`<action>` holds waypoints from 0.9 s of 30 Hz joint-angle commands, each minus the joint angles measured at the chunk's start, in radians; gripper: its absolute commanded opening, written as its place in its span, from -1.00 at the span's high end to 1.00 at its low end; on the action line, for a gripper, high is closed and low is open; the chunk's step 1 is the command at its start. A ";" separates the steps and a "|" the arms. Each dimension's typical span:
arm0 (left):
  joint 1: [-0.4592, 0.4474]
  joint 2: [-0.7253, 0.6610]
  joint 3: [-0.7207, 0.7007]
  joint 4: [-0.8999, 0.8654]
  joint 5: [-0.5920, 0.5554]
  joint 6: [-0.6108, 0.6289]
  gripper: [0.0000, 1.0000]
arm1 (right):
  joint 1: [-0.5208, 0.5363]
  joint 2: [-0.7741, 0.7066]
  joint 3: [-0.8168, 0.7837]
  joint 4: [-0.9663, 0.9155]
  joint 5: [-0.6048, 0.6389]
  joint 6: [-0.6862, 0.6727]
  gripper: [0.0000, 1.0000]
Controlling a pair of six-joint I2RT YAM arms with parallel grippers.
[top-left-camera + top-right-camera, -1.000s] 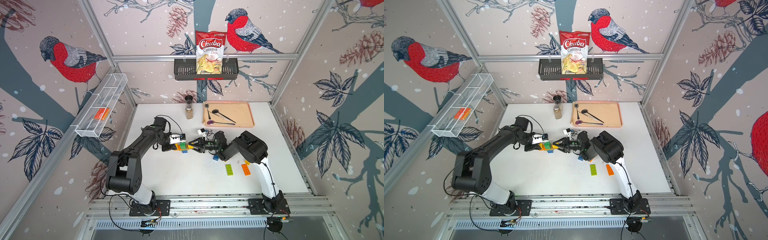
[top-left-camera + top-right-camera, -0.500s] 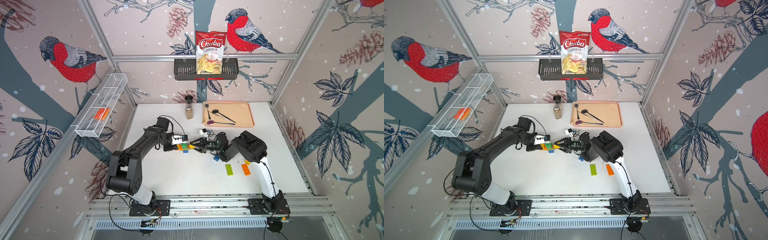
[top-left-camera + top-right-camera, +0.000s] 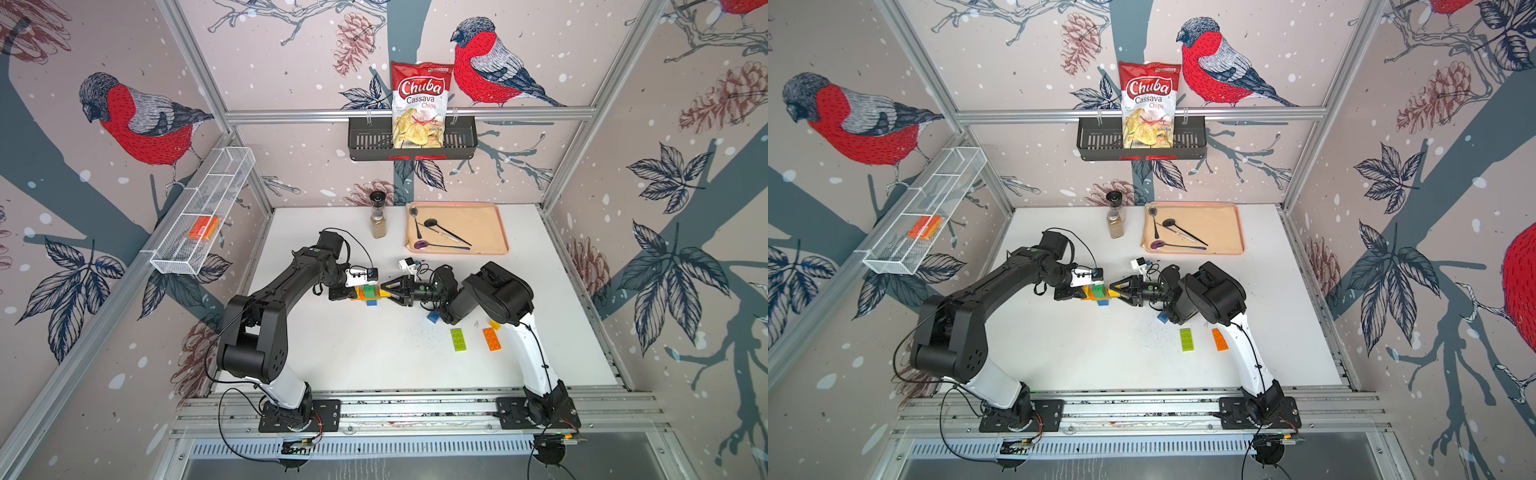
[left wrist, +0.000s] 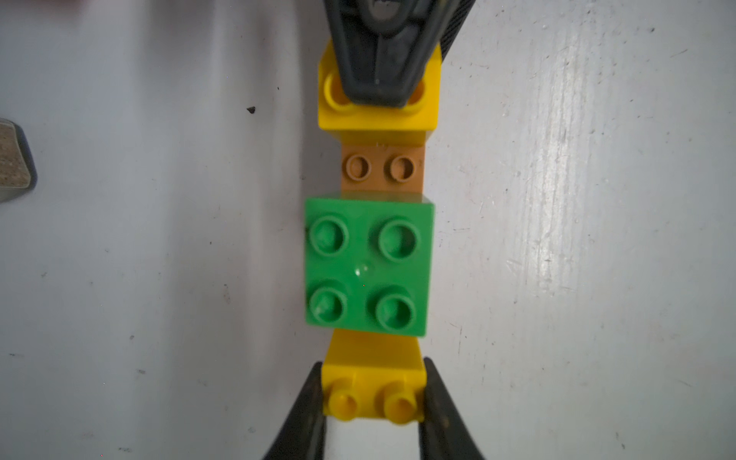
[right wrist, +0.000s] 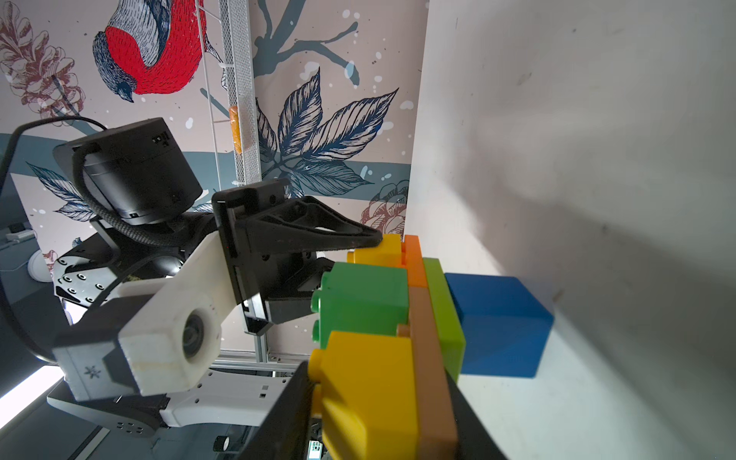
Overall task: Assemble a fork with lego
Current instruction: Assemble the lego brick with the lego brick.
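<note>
**Left wrist view: both tools hold lego**

The lego fork [image 3: 369,293] lies long-ways between the tools. The left tool [image 4: 372,384] squeezes one end beside the green brick [image 4: 368,265]; the right tool [image 4: 378,89] squeezes the other. A spare lime brick [image 3: 458,339] lies nearer the right arm [image 3: 498,295]. The tray [image 3: 486,226] holds spoons [image 3: 440,232].

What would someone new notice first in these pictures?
Mid-table, the left tool and the right tool meet end to end. Each is clamped on one end of a colourful lego assembly of yellow, green, brown, orange and blue bricks. Behind them, a red chips bag stands in a black basket hung on the back wall.
</note>
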 commanded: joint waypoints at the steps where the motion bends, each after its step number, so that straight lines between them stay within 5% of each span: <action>1: -0.007 0.010 0.006 -0.054 -0.052 -0.019 0.65 | -0.001 0.010 -0.002 -0.094 -0.026 -0.003 0.09; 27: -0.016 -0.002 0.041 -0.033 -0.027 -0.069 0.26 | -0.016 -0.066 -0.002 -0.121 -0.022 -0.027 -0.18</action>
